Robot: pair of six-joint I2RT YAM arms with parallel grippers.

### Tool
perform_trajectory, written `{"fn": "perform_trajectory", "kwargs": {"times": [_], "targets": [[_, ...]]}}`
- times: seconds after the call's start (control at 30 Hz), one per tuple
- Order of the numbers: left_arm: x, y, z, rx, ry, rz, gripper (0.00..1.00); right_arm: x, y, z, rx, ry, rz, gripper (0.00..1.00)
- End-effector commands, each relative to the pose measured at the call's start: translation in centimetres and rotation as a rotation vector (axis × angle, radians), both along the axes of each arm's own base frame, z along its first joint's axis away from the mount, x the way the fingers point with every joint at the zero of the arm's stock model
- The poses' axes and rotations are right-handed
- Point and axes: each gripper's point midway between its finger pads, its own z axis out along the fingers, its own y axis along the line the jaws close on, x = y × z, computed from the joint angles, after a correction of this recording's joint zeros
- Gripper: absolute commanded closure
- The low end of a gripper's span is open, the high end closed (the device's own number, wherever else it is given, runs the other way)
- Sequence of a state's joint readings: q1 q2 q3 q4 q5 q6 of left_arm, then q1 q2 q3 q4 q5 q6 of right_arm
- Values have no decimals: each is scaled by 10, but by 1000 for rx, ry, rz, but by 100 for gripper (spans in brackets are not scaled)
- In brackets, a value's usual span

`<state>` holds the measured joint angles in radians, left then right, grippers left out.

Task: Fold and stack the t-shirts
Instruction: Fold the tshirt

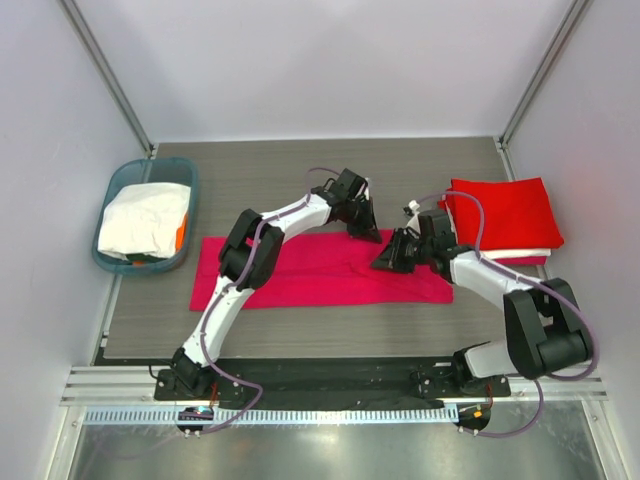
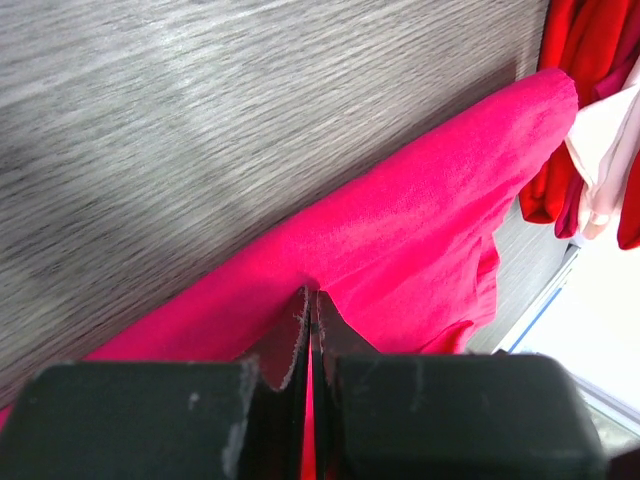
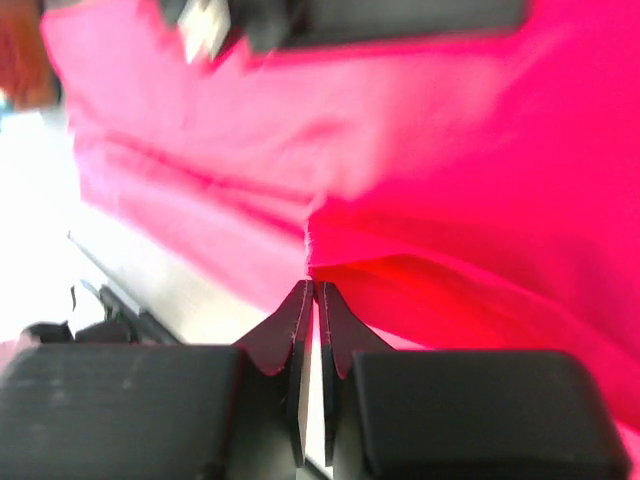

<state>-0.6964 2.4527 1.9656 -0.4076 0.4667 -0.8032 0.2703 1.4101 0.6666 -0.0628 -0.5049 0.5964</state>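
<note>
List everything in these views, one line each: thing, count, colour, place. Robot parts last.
magenta-pink cloth t-shirt: one, magenta-pink, folded into a long strip across the table's middle.
folded red t-shirts: one stack, number unclear, bright red, far right of the table.
white folded cloth: one layer, white, showing under the red stack.
teal plastic basket: one, teal, far left of the table.
crumpled white cloth: one, white, inside the basket.
orange item: one, orange, at the basket's right side, too small to identify.
grey wood-grain table: one, grey, under everything.
left gripper: one, black, shut on the pink shirt's far edge.
right gripper: one, black, shut on the same shirt, nearer its right end.
</note>
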Motion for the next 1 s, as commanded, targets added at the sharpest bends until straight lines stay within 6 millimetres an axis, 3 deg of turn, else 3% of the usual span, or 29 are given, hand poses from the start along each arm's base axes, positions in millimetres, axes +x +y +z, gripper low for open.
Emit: {"fn": "perform_trajectory", "kwargs": {"times": [0.0,0.13,0.27,0.37,0.5,0.6,0.67,0.7,0.8,0.83,0.97], "targets": [[-2,-1,-7,24,-1,-20,100,-32,14,11,52,13,66,89],[-2,0,-7,25,-3,-23,100,-56,17,19,71,14,66,90],[-2,0,-7,26,-6,-24,100,-73,11,22,78,32,50,48],[-2,-2,-5,22,-11,-25,100,-73,2,32,37,-12,24,46],[-2,-1,-4,21,-13,-26,100,-43,-26,49,-138,-125,-92,50],[-2,-1,-5,21,-12,-27,100,-17,-47,42,-290,-151,-165,58],[-3,-1,-6,24,-10,-26,100,-6,-50,28,-356,-121,-151,66],[-2,-2,-5,21,-13,-26,100,6,-53,32,-383,-139,-174,68],[-2,-1,-5,22,-14,-28,100,27,-50,20,-434,-114,-163,81],[-3,-1,-5,23,-14,-29,100,31,-49,15,-442,-100,-157,88],[-3,-1,-6,24,-13,-31,100,42,-43,-2,-456,-49,-135,99]]}}
